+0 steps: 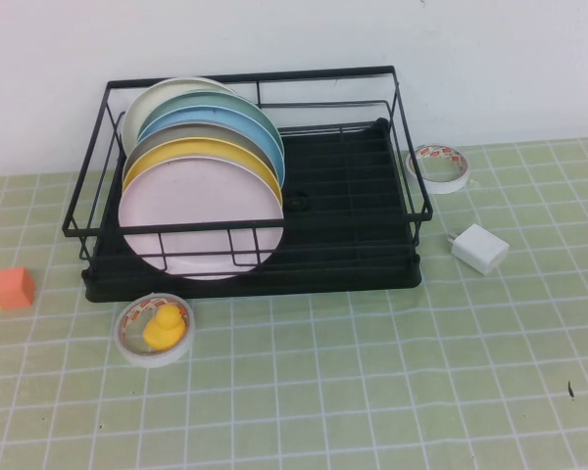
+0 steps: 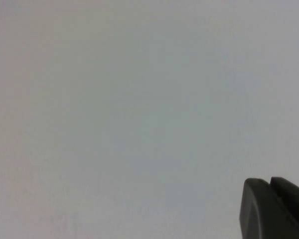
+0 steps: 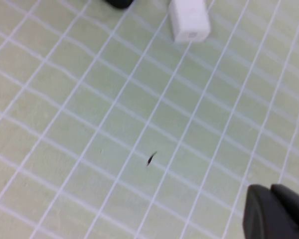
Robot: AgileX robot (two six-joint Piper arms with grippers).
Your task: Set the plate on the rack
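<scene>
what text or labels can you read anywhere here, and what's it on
No text here can be read.
Tape roll right of the rack: red marks on its inner ring, too small to read.
Tape roll in front of the rack, around a yellow toy: red marks, also too blurred.
White charger, pink plate: no print visible.
Left gripper and right gripper: only a dark edge shows, no markings.

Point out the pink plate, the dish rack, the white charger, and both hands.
pink plate (image 1: 191,220), high view, its face.
dish rack (image 1: 353,211), high view, tray base.
white charger (image 1: 479,248), high view, top face.
left hand (image 2: 276,209), left wrist view, dark finger.
right hand (image 3: 276,211), right wrist view, dark finger.
</scene>
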